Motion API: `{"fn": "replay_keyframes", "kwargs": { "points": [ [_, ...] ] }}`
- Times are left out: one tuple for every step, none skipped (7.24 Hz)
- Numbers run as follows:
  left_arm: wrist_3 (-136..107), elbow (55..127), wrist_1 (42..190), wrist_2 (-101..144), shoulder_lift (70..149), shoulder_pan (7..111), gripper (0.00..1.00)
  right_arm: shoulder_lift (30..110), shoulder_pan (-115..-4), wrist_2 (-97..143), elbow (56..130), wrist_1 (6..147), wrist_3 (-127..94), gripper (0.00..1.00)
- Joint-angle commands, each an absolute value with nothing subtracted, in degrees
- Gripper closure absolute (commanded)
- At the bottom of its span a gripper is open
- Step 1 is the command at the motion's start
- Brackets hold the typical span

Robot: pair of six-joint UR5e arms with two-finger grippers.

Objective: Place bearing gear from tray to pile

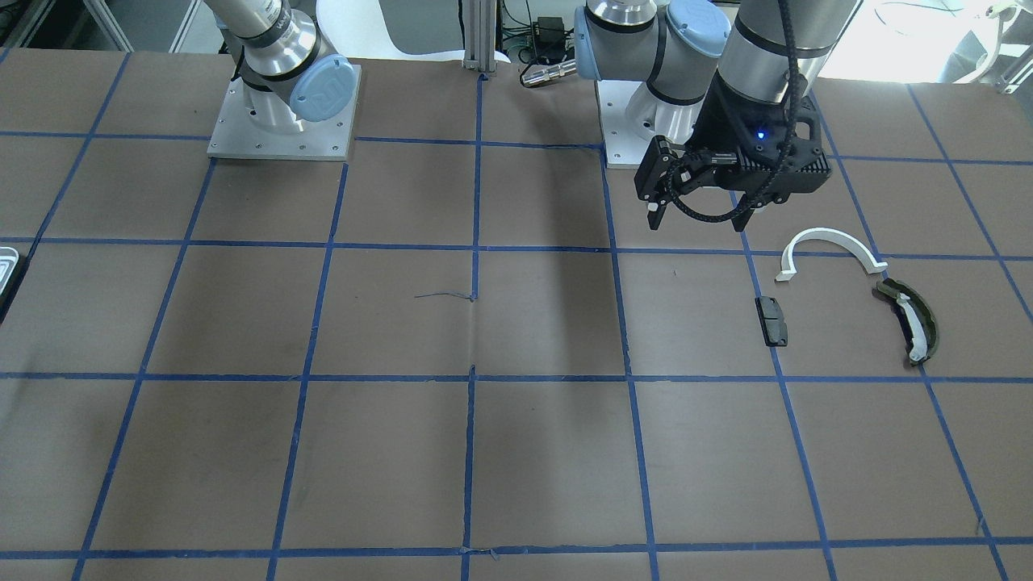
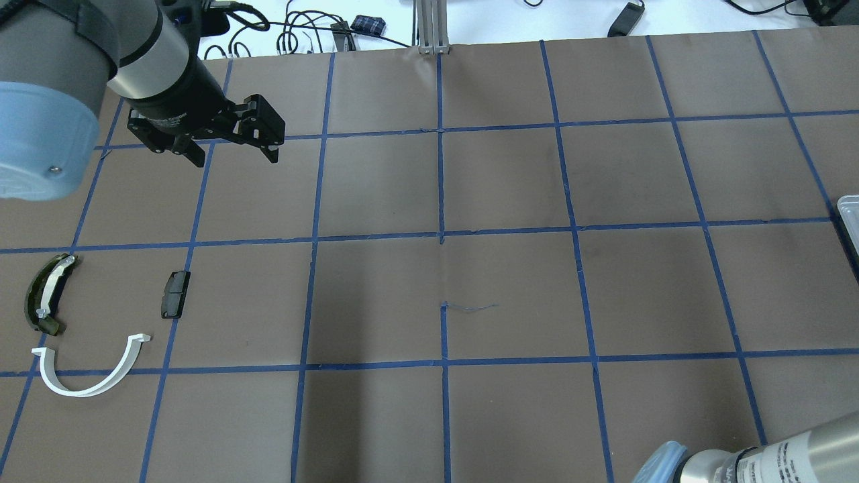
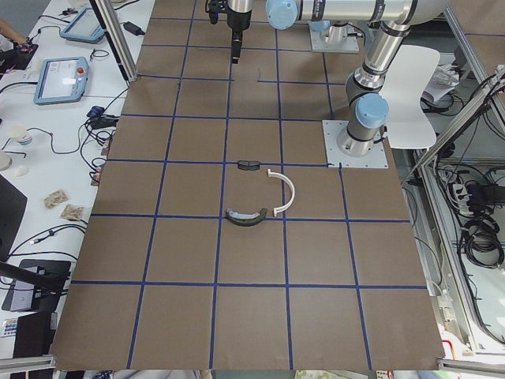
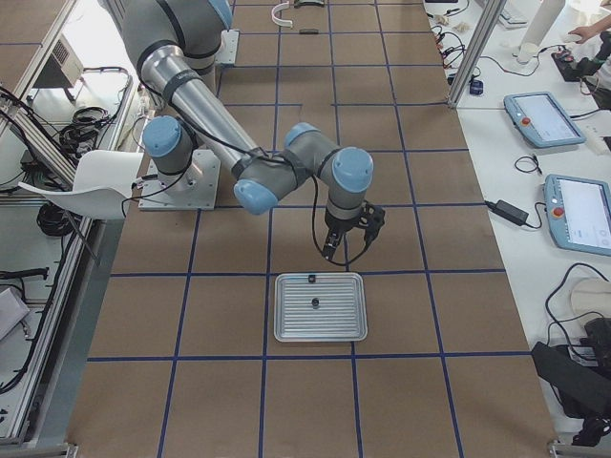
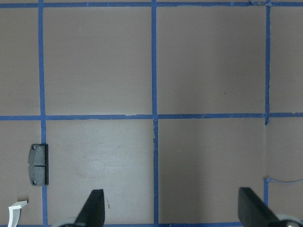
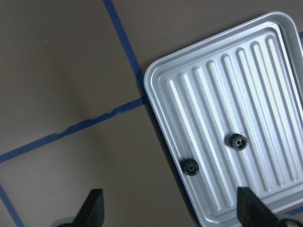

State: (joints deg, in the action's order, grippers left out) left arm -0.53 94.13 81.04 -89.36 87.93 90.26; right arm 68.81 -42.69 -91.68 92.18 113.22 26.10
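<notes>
Overhead exterior view, far left: the pile lies loose on the brown, blue-gridded counter (image 2: 510,288). It is made up of a dark olive curved piece with a white strip (image 2: 45,302), a small black rectangular block (image 2: 174,294) and a white half-ring arc (image 2: 86,392). Just beyond these parts the left gripper (image 2: 233,154) hangs above the counter, its fingers spread wide and empty.

At the far right edge, well apart from the pile, only a corner of the shallow silver ribbed tray (image 2: 851,213) shows. In the right wrist view the right gripper (image 6: 170,213) hovers over the tray's near edge with its fingers wide and nothing between them. One small black toothed bearing gear (image 6: 190,166) lies close to that edge, and a second gear (image 6: 238,141) sits further in.

The step in hand looks like the approach for the pick, with no gear grasped yet. The next move probably calls for centring over one gear, descending squarely and closing gently, since the ribs may let so small a part tip or slip.
</notes>
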Motion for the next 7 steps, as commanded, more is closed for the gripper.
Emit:
{"fn": "replay_keyframes", "kwargs": {
  "points": [
    [-0.79, 94.22, 81.04, -89.3, 88.41, 90.44, 0.0, 63.12, -40.87, -94.89, 92.2, 117.51, 27.43, 0.01],
    [-0.53, 94.22, 81.04, -89.3, 88.24, 90.44, 0.0, 62.24, -39.65, -97.01, 92.2, 117.51, 27.77, 0.03],
    [-0.53, 94.48, 81.04, -89.21, 87.98, 90.44, 0.0, 61.27, -38.16, -97.29, 92.55, 117.51, 27.95, 0.03],
    [-0.53, 94.48, 81.04, -89.21, 87.98, 90.44, 0.0, 59.61, -37.19, -97.29, 92.11, 117.6, 28.04, 0.03],
    [-0.61, 94.4, 81.04, -89.21, 87.98, 90.44, 0.0, 57.94, -36.57, -97.38, 92.2, 120.03, 27.95, 0.03],
    [-0.62, 94.22, 81.04, -89.21, 88.33, 90.44, 0.0, 56.53, -36.39, -97.47, 92.2, 120.93, 27.95, 0.04],
    [-0.62, 94.22, 81.04, -89.21, 88.33, 90.44, 0.0, 56.17, -36.3, -97.47, 92.02, 120.94, 27.17, 0.08]
  ]
}}
